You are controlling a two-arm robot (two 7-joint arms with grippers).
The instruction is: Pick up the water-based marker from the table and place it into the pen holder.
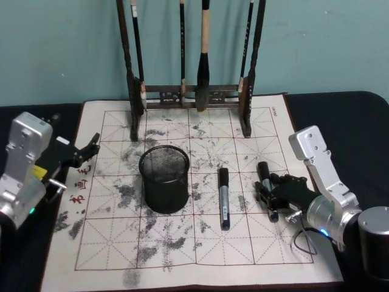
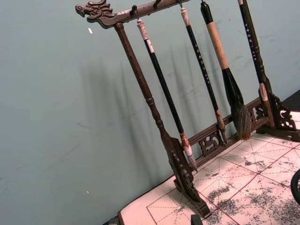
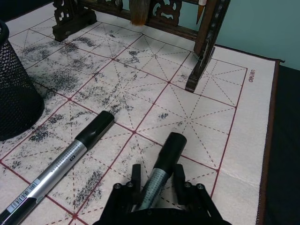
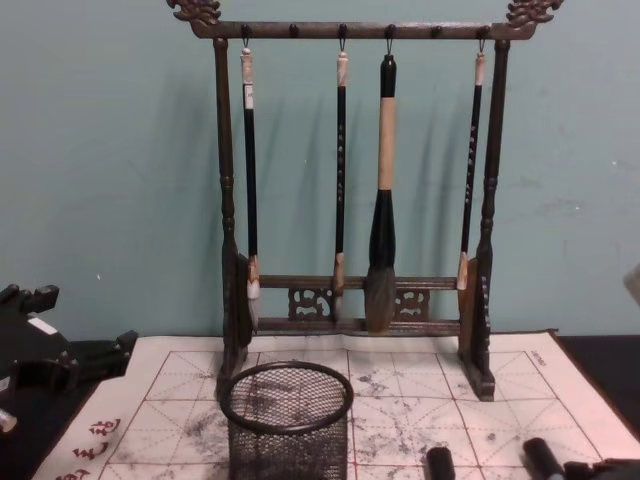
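A black-capped, silver-bodied water-based marker (image 1: 265, 182) lies low over the white calligraphy mat (image 1: 115, 243) at the right. My right gripper (image 1: 268, 196) is shut on its barrel; in the right wrist view the two fingers (image 3: 136, 176) sit tight on either side of the marker (image 3: 168, 150), whose cap points away. A second, similar marker (image 1: 223, 198) lies loose on the mat between that gripper and the pen holder (image 1: 164, 177). The holder is a black mesh cup standing upright at mid-mat, and nothing shows inside it. My left gripper (image 1: 90, 152) is parked open at the mat's left edge.
A tall dark wooden brush rack (image 1: 188, 94) with several hanging brushes stands across the back of the mat, behind the pen holder (image 4: 287, 420). The dark table (image 1: 358, 115) shows around the mat. Bare stained mat lies in front of the holder.
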